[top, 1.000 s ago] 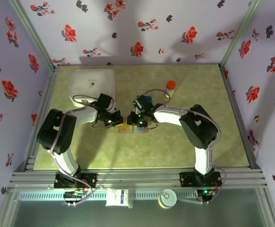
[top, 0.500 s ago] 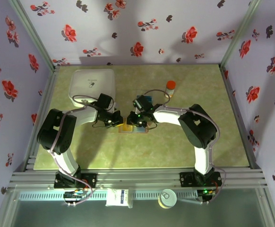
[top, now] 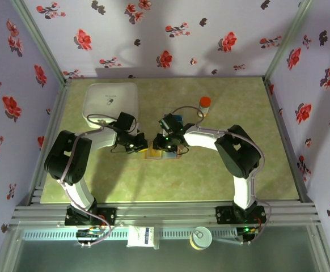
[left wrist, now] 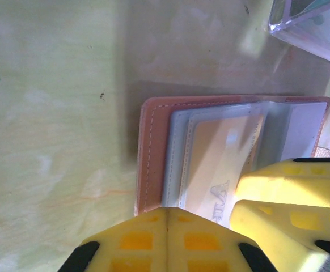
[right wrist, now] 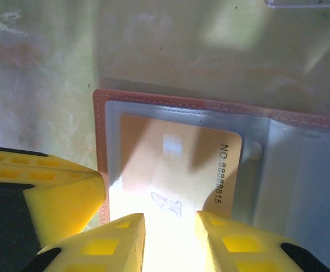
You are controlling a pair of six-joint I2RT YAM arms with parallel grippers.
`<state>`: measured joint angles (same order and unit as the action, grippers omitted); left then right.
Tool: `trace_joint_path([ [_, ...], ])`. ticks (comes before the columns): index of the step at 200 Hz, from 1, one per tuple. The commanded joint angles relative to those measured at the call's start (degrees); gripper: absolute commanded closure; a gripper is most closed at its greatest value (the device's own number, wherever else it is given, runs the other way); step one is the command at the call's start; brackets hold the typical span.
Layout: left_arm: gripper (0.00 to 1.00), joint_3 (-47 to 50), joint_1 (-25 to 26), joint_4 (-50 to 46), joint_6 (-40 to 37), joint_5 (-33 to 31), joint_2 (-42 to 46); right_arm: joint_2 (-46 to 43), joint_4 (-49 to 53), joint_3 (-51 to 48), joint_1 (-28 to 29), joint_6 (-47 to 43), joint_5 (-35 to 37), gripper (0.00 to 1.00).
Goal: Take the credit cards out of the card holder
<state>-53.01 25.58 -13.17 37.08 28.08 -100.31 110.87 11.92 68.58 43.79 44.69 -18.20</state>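
**A:** Left gripper [left wrist: 166, 214]?

**B:** I see it closed, pads together, nothing in it. Tip sits at the holder's [left wrist: 152, 147] near edge.

**A:** Right gripper [right wrist: 169, 222]?

**B:** Jaws a little apart, gap over the near edge of the yellow card [right wrist: 176, 158]. Nothing clamped that I can see.

**A:** Card?

**B:** In a clear pocket of the holder, flat, number side up.

**A:** Holder?

**B:** Lying open on the table [top: 221, 175], both grippers on it. Clear tray [left wrist: 309, 31] just beyond it. Bottle [top: 204, 103] well behind it to the right, white container [top: 111, 102] behind it to the left.
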Motion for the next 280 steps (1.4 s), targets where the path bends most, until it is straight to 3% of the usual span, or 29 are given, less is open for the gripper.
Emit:
trace_joint_path([
  [1,0.98,-0.09,-0.36,-1.68,-0.61,0.08,0.94,-3.40,0.36,-0.45,0.24,-0.66,0.15,0.68],
  [208,0.98,-1.74,1.58,-3.78,-1.65,-1.00,-1.28,0.39,3.89,-1.41,-1.34,-2.30,0.37,0.71],
  [280,0.98,-2.01,1.60,-5.11,-2.38,-1.94,-2.36,-4.10,6.17,-2.37,-1.86,-4.03,4.43,0.71],
])
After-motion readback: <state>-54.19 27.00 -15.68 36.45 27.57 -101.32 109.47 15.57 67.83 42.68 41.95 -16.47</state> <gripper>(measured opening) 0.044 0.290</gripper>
